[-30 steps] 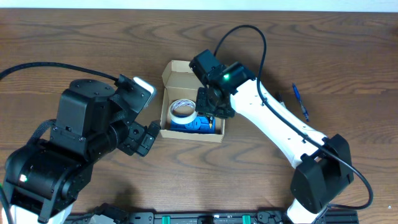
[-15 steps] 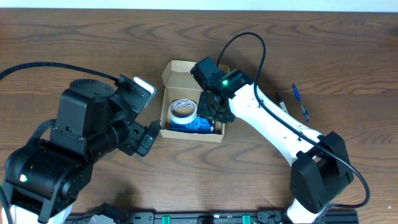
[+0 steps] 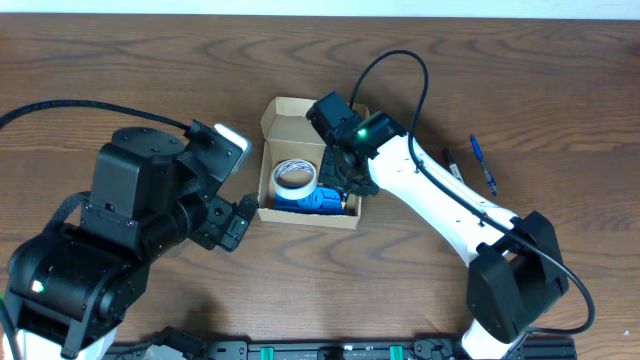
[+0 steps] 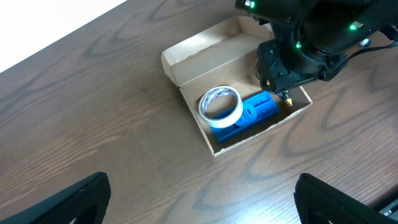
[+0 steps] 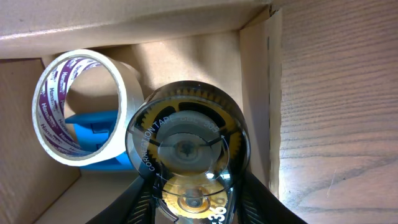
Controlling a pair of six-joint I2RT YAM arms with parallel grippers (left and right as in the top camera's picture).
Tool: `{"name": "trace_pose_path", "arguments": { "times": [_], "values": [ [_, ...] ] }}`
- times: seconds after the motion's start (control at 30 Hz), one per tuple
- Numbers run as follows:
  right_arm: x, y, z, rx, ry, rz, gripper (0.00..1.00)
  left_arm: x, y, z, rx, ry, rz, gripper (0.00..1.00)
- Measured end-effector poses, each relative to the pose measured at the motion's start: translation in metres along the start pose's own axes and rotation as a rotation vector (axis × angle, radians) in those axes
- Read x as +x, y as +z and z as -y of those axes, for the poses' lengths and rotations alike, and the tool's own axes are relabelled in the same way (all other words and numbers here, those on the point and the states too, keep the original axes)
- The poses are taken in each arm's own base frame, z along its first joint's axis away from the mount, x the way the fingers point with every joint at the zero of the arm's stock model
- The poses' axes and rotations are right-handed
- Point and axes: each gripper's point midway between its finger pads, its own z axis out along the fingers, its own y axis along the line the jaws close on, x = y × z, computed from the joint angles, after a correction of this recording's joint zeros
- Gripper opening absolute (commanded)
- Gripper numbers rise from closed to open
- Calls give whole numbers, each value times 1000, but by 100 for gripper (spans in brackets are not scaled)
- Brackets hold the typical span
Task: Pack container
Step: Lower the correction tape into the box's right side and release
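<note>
The container (image 3: 305, 160), a small tan cardboard box with plain matte walls and its hinged flap folded back, sits on the dark, grained wooden table (image 3: 120, 70) near the middle, between the two arms. Inside it lies a roll of tape (image 3: 294, 177), a pale ring with purple print on its inner core, leaning against a blue plastic object (image 3: 318, 200) with a blocky, ribbed shape. The right gripper (image 5: 189, 199) reaches down into the box's right end, its black fingers pinching a correction tape dispenser (image 5: 188, 146): a rounded, clear plastic case with a toothed yellow gear and white lettering showing through it. The dispenser hangs just beside the tape roll and close to the inner cardboard wall; whether it already touches the floor of the box is hard to tell from here. The left gripper (image 4: 202, 199) hovers above the table to the left of the box, its two dark fingers spread wide and holding nothing. Well off to the right on the bare wood lie a slim blue pen (image 3: 483, 165) and a dark pen (image 3: 453, 166), side by side.
</note>
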Motion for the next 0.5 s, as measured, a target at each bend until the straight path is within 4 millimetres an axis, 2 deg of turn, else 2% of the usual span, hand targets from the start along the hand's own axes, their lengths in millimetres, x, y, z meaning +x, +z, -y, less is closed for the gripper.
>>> {"name": "trace_pose_path", "arguments": {
  "times": [0.2, 0.5],
  "values": [
    [-1, 3, -1, -8, 0, 8, 28, 0, 0, 0, 0, 0, 0, 95],
    [5, 20, 6, 5, 0, 0, 29, 0, 0, 0, 0, 0, 0, 95]
  ]
}}
